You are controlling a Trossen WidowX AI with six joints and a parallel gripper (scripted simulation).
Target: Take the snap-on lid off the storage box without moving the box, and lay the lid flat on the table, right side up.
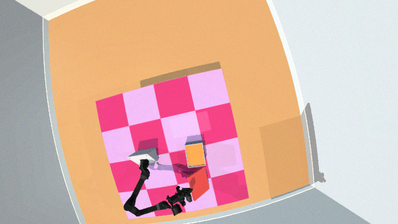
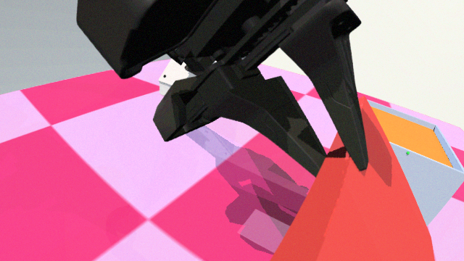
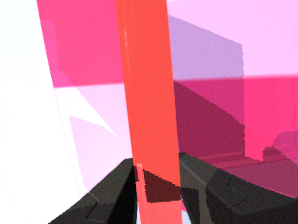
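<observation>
The red lid [image 1: 200,184] [image 2: 373,217] [image 3: 150,75] is off the box and held by one edge in my gripper [image 1: 191,190] [image 2: 341,164] [image 3: 155,164], which is shut on it. The lid is tilted steeply, its broad face far from level, and shows edge-on as a red strip in the wrist view. The pale blue-grey storage box [image 2: 424,188] stands upright and open on the checkered table, its inside surface orange. In the top view the lid is just below the box; whether they touch is hard to tell. The lid's lower edge is cut off in the exterior view.
The arm's white and grey wedge-shaped base [image 1: 143,157] [image 2: 174,74] stands left of the box on the pink checkered table [image 1: 208,90] [image 2: 90,210]. The table's near edge runs close below the gripper and lid in the top view.
</observation>
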